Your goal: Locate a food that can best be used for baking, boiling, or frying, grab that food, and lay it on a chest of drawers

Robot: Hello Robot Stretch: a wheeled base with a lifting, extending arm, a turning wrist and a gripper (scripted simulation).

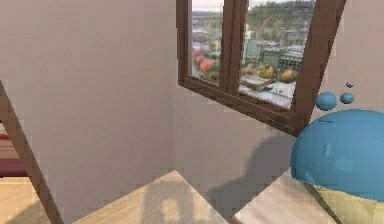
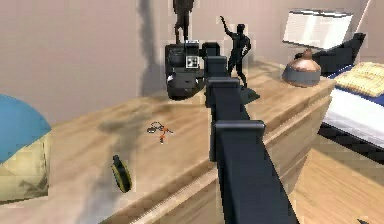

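Note:
The wooden top of a chest of drawers [image 2: 120, 140] runs across the arm side view. My arm's dark bar reaches out over it, and the gripper [image 2: 180, 84] sits near the top's far edge by the wall. A dark statue stands right behind the gripper, so I cannot tell whether it holds anything. A small dark olive oblong thing [image 2: 122, 172] lies on the wood near the front edge, left of the arm. Its shape is too small to name.
On the chest stand two dark figure statues [image 2: 237, 48], a lamp with a white shade [image 2: 306, 45] and a small bunch of keys [image 2: 158, 128]. A big blue rounded thing [image 1: 340, 150] on a yellowish base is beside the chest. A window [image 1: 255, 50] and a bed [image 2: 360, 95] are nearby.

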